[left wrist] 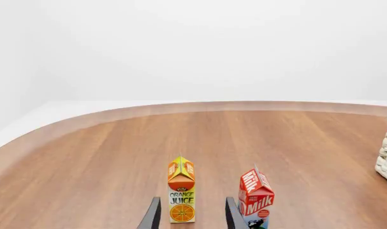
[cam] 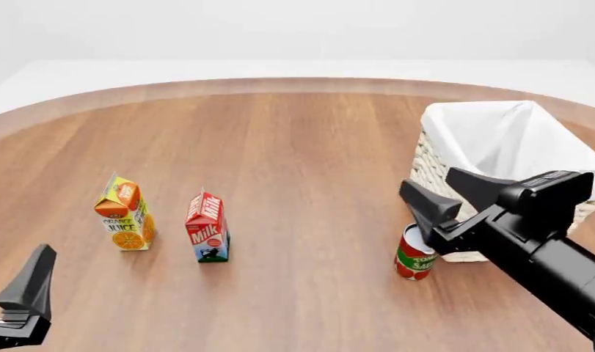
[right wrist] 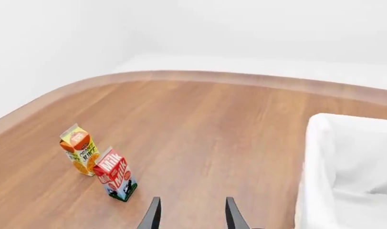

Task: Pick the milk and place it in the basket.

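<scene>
From the front camera I see my two arms reaching over a round wooden table (cam: 297,147) with a pale rim. The milk (cam: 208,227), a small red gable-top carton with white lettering and a blue-green band at its base, stands upright on the table toward the left, untouched by either arm. Just beside it on its left, apart from it, stands an orange-yellow juice carton (cam: 125,214), also upright. On the right side of the table sits the basket (cam: 432,158), a large square cream wicker one with a white cloth lining, well apart from the milk. A red can (cam: 414,254) stands upright right against the basket's near left corner. My right tool (cam: 444,192) hangs above the table near that corner of the basket, its two dark fingers spread apart with nothing between them. My left tool (cam: 23,293) is low at the near left edge of the front view, mostly cut off there; through the left wrist camera its fingers (left wrist: 153,215) stand apart and empty, with the juice carton framed between them and the milk just off to one side. Through the right wrist camera the right tool's fingers (right wrist: 233,214) are likewise parted, both cartons in view off to the left of them.
</scene>
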{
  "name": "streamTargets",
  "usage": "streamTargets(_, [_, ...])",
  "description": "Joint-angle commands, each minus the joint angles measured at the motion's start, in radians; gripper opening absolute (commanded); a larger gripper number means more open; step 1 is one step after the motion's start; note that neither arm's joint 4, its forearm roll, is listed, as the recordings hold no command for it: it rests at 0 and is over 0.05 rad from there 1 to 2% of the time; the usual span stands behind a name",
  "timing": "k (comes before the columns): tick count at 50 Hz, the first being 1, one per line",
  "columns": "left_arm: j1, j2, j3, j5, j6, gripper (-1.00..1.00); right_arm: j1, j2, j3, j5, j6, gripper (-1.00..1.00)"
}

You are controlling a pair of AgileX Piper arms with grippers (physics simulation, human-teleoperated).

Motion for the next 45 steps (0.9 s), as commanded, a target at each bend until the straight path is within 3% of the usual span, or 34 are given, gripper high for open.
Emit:
streamTargets(1, [0.0, 0.0, 0.0, 0.0, 0.0, 1.0, 0.063, 0.073, -0.133, 0.093, 0.011, 1.0])
streamTargets(25, [0.0, 0.0, 0.0, 0.0, 0.0, 1.0, 0.141, 0.212, -0.314, 0.17, 0.091, 1.0])
streamTargets(28, [0.0, 0.0, 0.0, 0.0, 0.0, 1.0, 0.153, 0.233, -0.339, 0.179, 0.144, 1.0])
streamTargets(32, [0.0, 0.0, 0.0, 0.0, 0.0, 1.0, 0.165, 0.26, -0.371, 0.196, 0.121, 1.0])
streamTargets(34, [0.0, 0.0, 0.0, 0.0, 0.0, 1.0, 0.167, 0.272, -0.381, 0.193, 0.161, 1.0])
streamTargets(41, [0.0, 0.0, 0.0, 0.0, 0.0, 1.0, 0.168, 0.293, -0.426, 0.203, 0.193, 1.0])
streamTargets(43, [0.0, 0.0, 0.0, 0.0, 0.0, 1.0, 0.169, 0.304, -0.434, 0.202, 0.226, 1.0])
streamTargets(45, [0.0, 0.0, 0.0, 0.0, 0.0, 1.0, 0.176, 0.321, -0.462, 0.225, 0.211, 1.0])
